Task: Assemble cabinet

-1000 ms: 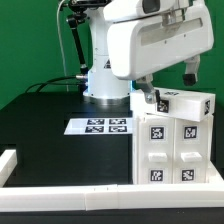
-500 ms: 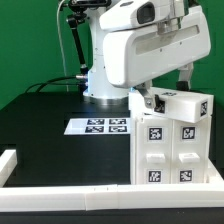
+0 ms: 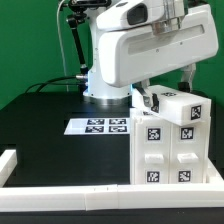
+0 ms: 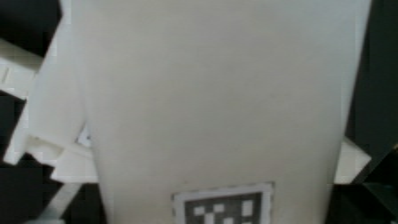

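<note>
The cabinet stands at the exterior view's right, a tall white box whose front shows two tall panels, each with two tags and a handle. A white top piece with tags lies on it, turned askew. My gripper straddles that piece, under the big white hand; its dark fingertips show at the piece's sides. The wrist view is filled by the piece's flat white face, with one tag at the edge. The piece turns with my hand, so the gripper is shut on it.
The marker board lies on the black table left of the cabinet. A long white rail runs along the front edge and a short one at the left. The robot's base stands behind.
My hand has shifted toward the exterior view's left and turned. The top piece has turned with it on the cabinet, so its corner now points forward.
</note>
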Available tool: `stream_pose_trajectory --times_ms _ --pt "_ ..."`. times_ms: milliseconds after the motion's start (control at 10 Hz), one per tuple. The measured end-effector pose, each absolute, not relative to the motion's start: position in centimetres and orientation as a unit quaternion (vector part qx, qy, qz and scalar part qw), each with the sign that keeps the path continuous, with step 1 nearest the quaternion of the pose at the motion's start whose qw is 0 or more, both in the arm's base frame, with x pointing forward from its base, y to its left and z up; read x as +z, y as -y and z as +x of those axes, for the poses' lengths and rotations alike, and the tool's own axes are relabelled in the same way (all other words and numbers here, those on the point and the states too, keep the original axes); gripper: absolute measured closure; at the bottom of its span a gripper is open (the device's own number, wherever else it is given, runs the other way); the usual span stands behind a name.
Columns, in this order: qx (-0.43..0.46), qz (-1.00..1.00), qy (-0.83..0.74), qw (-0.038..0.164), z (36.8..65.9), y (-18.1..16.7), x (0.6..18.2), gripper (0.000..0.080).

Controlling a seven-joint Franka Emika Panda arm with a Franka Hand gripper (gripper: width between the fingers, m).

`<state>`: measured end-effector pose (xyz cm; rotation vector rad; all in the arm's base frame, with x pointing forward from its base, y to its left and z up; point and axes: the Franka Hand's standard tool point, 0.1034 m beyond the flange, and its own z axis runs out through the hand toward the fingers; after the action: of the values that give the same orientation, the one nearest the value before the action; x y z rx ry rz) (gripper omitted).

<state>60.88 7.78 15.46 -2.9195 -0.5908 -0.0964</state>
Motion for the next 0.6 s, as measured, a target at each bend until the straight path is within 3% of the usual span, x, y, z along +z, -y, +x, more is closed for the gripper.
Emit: stream_pose_trajectory --times_ms 600 --pt "-0.021 -0.991 -0.097 0.087 61.08 -7.99 15.61 0.0243"
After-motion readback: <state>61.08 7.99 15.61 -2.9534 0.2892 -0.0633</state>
